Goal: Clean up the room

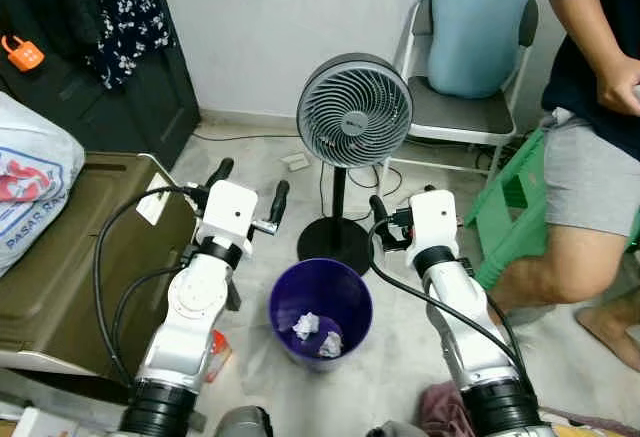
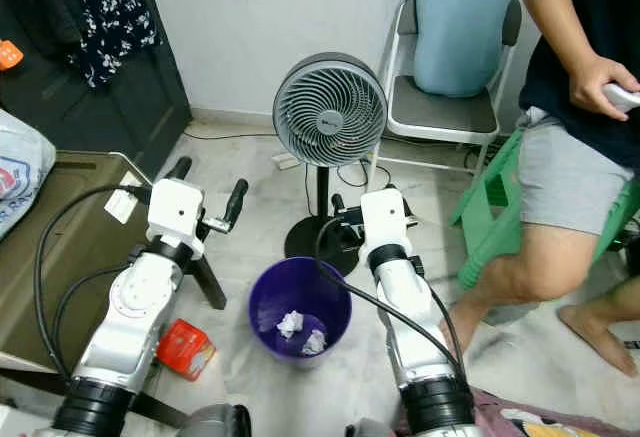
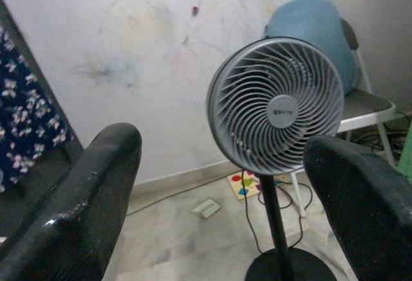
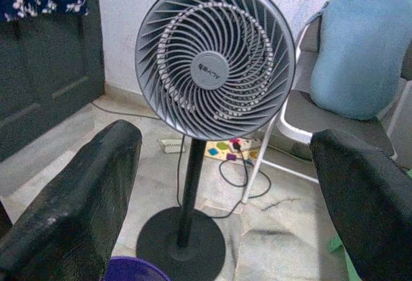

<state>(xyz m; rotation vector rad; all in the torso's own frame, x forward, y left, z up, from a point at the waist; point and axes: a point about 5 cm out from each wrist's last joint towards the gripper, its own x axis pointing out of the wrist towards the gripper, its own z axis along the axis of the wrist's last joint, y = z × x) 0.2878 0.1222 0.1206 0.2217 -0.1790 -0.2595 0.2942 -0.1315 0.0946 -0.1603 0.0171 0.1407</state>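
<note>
**Grippers poised either side of purple bin**

The left gripper (image 1: 248, 184) and right gripper (image 4: 225, 197), fingers spread and empty, flank the purple wastebasket (image 1: 321, 307) (crumpled paper (image 1: 306, 324) inside). Behind the bin stands a grey pedestal fan (image 1: 354, 110); a person (image 1: 585, 147) sits right of it.

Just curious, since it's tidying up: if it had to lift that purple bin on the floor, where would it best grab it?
Probably the round purple plastic bin's open rim, from above: one black finger inside, one outside the thin wall. The near side looks easiest, since it stands upright between both open pincers, left pincer and right pincer.
</note>
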